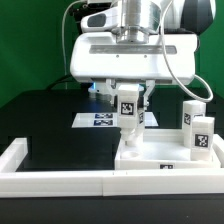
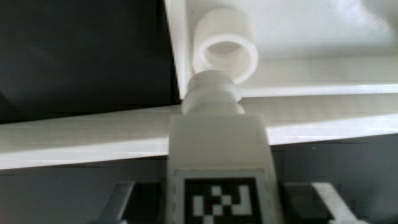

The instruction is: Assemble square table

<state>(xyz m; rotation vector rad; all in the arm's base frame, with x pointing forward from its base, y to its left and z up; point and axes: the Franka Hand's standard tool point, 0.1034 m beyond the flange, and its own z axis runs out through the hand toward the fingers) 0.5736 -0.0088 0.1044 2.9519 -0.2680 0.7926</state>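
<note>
While pinching a table leg (image 1: pixel 128 110) between both fingers, hangs over the near corner of the tabletop (image 1: pixel 165 158), gripper (image 1: pixel 128 100) pointing down at a slant. Grips the leg high, around its tagged upper part, leaving the lower end free to reach the slab. Keeps the leg upright, probably so that its lower end can meet a socket in the slab squarely and be turned in. Lies flat, that slab, at about four o'clock of the exterior view, tucked against the white rim (image 1: pixel 50 180) that borders the black mat, likely to stop it sliding under a push or twist. Stand two more legs (image 1: pixel 201 135) on the slab's far side at three o'clock, upright and well apart from the held one.

Seen from the wrist: leg (image 2: pixel 219 150) running away from the camera, tag facing the lens, a round ring-shaped end or socket (image 2: pixel 226 50) just beyond it at twelve o'clock. Cannot tell whether that ring belongs to the leg's tip or to the slab, nor whether the two are touching or only close. Fingertips (image 2: pixel 320 190) barely show as dark edges beside the tag. Hides only part of the marker board (image 1: pixel 100 120) behind the hand in the exterior view. Partly hidden behind the held leg stands a fourth. Cuts off the slab's right edge at the frame.
</note>
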